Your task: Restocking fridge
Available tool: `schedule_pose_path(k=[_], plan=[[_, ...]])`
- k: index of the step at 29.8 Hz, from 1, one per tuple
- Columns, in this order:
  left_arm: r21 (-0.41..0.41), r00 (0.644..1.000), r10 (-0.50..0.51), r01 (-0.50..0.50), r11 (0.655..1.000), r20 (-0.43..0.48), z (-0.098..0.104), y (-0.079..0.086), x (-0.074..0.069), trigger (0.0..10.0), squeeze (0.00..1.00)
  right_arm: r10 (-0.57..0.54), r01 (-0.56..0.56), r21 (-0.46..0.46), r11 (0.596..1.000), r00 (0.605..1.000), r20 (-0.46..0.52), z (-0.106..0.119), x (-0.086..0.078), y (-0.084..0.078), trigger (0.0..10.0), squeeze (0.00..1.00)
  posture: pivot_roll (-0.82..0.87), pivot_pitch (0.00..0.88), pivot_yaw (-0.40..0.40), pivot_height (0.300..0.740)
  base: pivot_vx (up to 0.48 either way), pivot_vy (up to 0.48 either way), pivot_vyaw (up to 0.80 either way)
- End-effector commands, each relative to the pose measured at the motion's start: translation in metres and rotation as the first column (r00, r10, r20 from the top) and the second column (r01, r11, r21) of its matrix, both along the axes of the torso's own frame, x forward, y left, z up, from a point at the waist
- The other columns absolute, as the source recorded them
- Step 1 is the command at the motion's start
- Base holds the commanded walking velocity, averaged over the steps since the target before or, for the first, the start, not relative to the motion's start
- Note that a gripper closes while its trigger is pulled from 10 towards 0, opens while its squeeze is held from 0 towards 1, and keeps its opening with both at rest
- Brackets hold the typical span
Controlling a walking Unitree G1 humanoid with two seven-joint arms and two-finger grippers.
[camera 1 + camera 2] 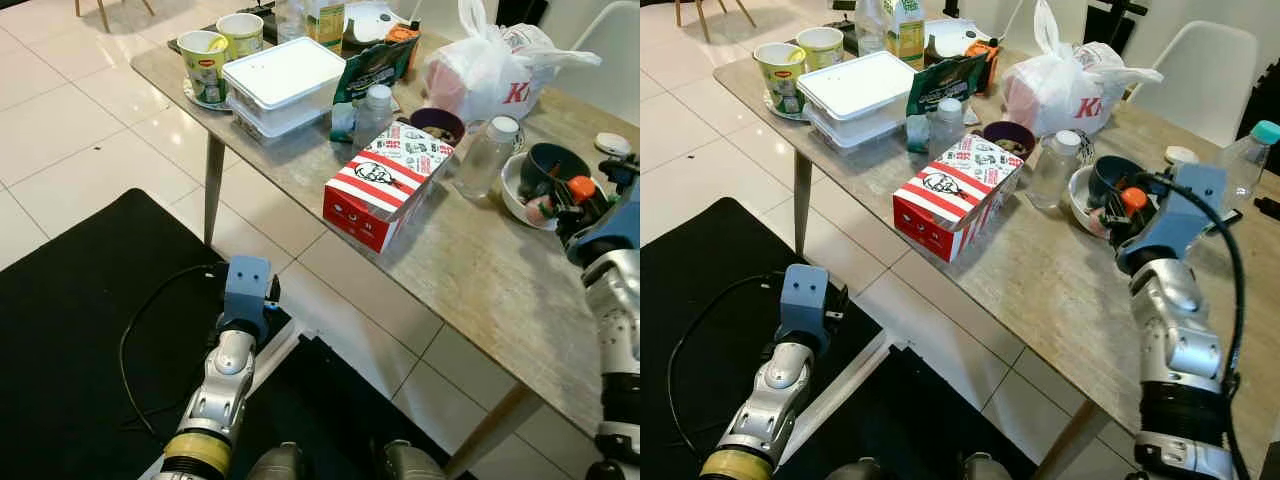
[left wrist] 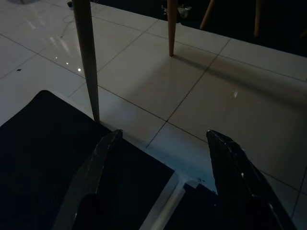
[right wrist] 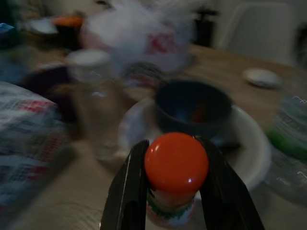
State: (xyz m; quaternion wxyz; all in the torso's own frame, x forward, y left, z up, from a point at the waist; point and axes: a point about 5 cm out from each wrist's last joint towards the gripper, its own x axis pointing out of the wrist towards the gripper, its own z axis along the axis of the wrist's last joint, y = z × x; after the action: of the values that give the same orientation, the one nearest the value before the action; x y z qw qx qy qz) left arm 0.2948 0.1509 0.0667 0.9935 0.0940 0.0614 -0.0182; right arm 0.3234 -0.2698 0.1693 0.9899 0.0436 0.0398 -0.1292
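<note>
The right claw (image 3: 173, 191) grips a small orange-capped bottle (image 3: 176, 165) by its cap, fingers on either side, so it should lift upright off the table (image 1: 1060, 290), just beside the white bowl (image 1: 1080, 205). The left claw (image 2: 160, 158) hangs wide below table height, idle.

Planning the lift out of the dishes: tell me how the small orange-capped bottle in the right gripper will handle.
The small orange-capped bottle looks light: the right gripper spans it easily. Its smooth, glossy round cap may slip between the thin black fingers if held loosely. It is narrow and upright beside the white bowl, so it could tip if nudged.
</note>
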Motion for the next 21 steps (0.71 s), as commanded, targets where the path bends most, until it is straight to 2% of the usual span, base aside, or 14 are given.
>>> schedule_pose_path(k=[1, 5, 6, 9, 21], plan=[[0.006, 1.000, -0.018, 0.018, 1.000, -0.018, -0.005, -0.004, -0.002, 10.0, 0.00, -0.066, 0.066, -0.012, 0.998, 0.997, -0.031, -0.009, -0.005, -0.010, 10.0, 0.00, -0.01, 0.120, -0.038, 0.740, 0.000, 0.000, 0.00], [0.009, 0.999, -0.029, 0.029, 1.000, -0.028, -0.007, -0.005, -0.004, 10.0, 0.00, -0.101, 0.100, -0.037, 0.994, 0.994, -0.029, -0.009, -0.007, -0.015, 10.0, 0.00, -0.02, 0.119, -0.039, 0.740, 0.000, 0.000, -0.66], [0.008, 0.998, -0.041, 0.042, 0.999, -0.040, -0.010, -0.007, -0.006, 10.0, 0.00, -0.140, 0.139, -0.034, 0.990, 0.990, -0.020, -0.007, -0.008, -0.022, 10.0, 0.00, -0.02, 0.118, -0.042, 0.740, 0.000, 0.000, -0.74], [0.006, 0.998, -0.052, 0.053, 0.999, -0.046, -0.012, -0.010, -0.007, 10.0, 0.00, -0.171, 0.170, -0.044, 0.984, 0.985, -0.011, -0.004, -0.008, -0.028, 10.0, 0.00, -0.02, 0.116, -0.044, 0.740, 0.000, 0.000, -0.74], [-0.002, 0.996, -0.077, 0.077, 0.997, -0.055, -0.014, -0.015, -0.008, 10.0, 0.00, -0.211, 0.211, -0.081, 0.974, 0.977, 0.014, -0.001, -0.008, -0.033, 10.0, 0.00, -0.02, 0.117, -0.042, 0.740, 0.000, 0.000, -0.75]])
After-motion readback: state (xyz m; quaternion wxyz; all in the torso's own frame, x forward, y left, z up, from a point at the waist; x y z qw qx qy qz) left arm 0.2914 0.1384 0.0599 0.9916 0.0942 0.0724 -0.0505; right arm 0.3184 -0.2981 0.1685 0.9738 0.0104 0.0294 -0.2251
